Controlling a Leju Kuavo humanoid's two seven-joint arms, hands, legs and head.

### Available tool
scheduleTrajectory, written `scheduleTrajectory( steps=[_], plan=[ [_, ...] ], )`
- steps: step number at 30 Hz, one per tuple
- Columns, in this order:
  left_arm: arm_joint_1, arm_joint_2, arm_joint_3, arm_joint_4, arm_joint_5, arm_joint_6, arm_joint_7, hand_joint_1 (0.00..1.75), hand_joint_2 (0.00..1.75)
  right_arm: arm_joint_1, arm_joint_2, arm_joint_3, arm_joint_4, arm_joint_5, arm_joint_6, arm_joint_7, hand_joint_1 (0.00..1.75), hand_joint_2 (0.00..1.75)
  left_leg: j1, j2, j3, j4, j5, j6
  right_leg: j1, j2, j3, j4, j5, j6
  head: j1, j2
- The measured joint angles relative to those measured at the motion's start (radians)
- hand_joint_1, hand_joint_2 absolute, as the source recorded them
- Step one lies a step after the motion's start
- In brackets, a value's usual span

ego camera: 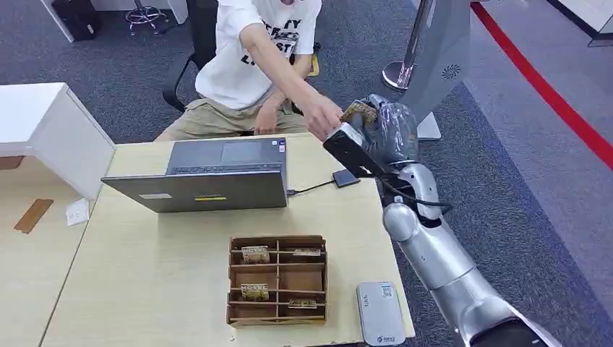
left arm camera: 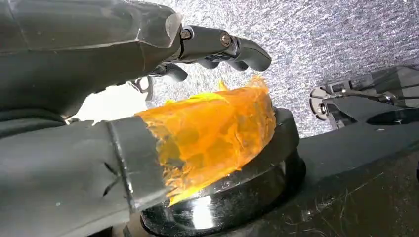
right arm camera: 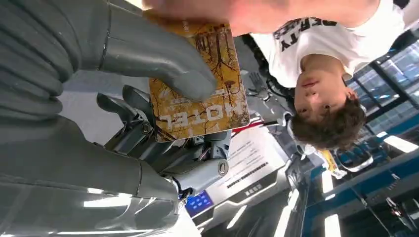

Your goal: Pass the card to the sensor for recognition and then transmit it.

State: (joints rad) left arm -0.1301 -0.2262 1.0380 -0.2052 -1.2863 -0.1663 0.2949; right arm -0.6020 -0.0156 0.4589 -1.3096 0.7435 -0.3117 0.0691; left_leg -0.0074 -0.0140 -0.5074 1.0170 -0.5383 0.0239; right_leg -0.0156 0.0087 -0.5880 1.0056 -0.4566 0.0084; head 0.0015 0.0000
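Note:
A yellow-brown card (right arm camera: 202,94) printed "HOTEL" is pinched between the thumb (right arm camera: 158,61) and the darker fingers of my right hand (ego camera: 387,130). That hand is raised past the table's far right corner, with the card (ego camera: 358,112) at its top. A seated person's hand (ego camera: 322,116) reaches over and touches the card's far end (right arm camera: 197,10). The small dark sensor pad (ego camera: 345,178) lies on the table below my hand, cabled to the laptop. My left hand (left arm camera: 148,98) hangs over the carpet holding nothing, its fingers (left arm camera: 232,47) apart from the orange-taped thumb.
An open grey laptop (ego camera: 209,177) stands at the table's far middle. A brown compartment box (ego camera: 277,280) holding several cards sits near the front, beside a white device (ego camera: 379,312). A white partition (ego camera: 65,137) stands at the left, and a grey kiosk stand (ego camera: 434,65) behind my right hand.

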Motion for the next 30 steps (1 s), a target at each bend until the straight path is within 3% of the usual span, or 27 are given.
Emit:
scheduleTrajectory(
  steps=[8, 9, 10, 23, 30],
  plan=[
    [-0.001, -0.001, -0.009, 0.000, -0.003, -0.002, 0.008, 0.00, 0.00, -0.020, 0.060, 0.014, 0.053, 0.034, 0.002, 0.008, 1.75, 1.75, 0.000, 0.000, 0.000, 0.000, 0.000, 0.000, 0.000, 0.000, 0.000, 0.000, 0.000, 0.000, 0.000, 0.000],
    [-0.001, -0.001, -0.009, 0.000, -0.003, -0.002, 0.008, 0.00, 0.00, -0.021, 0.067, 0.016, 0.056, 0.036, 0.004, 0.007, 0.56, 1.75, 0.000, 0.000, 0.000, 0.000, 0.000, 0.000, 0.000, 0.000, 0.000, 0.000, 0.000, 0.000, 0.000, 0.000],
    [-0.001, -0.002, -0.009, 0.000, -0.003, -0.002, 0.008, 0.00, 0.00, -0.021, 0.072, 0.019, 0.057, 0.037, 0.007, 0.007, 0.00, 1.75, 0.000, 0.000, 0.000, 0.000, 0.000, 0.000, 0.000, 0.000, 0.000, 0.000, 0.000, 0.000, 0.000, 0.000],
    [-0.001, -0.003, -0.009, 0.000, 0.014, 0.002, 0.006, 0.00, 0.00, -0.015, 0.097, 0.050, 0.058, 0.031, 0.043, 0.002, 0.00, 1.75, 0.000, 0.000, 0.000, 0.000, 0.000, 0.000, 0.000, 0.000, 0.000, 0.000, 0.000, 0.000, 0.000, 0.000],
    [0.001, -0.003, -0.009, 0.000, 0.028, 0.008, -0.004, 0.00, 0.00, 0.037, 0.100, 0.048, 0.003, -0.052, 0.034, -0.045, 0.00, 1.75, 0.000, 0.000, 0.000, 0.000, 0.000, 0.000, 0.000, 0.000, 0.000, 0.000, 0.000, 0.000, 0.000, 0.000]
  ],
)
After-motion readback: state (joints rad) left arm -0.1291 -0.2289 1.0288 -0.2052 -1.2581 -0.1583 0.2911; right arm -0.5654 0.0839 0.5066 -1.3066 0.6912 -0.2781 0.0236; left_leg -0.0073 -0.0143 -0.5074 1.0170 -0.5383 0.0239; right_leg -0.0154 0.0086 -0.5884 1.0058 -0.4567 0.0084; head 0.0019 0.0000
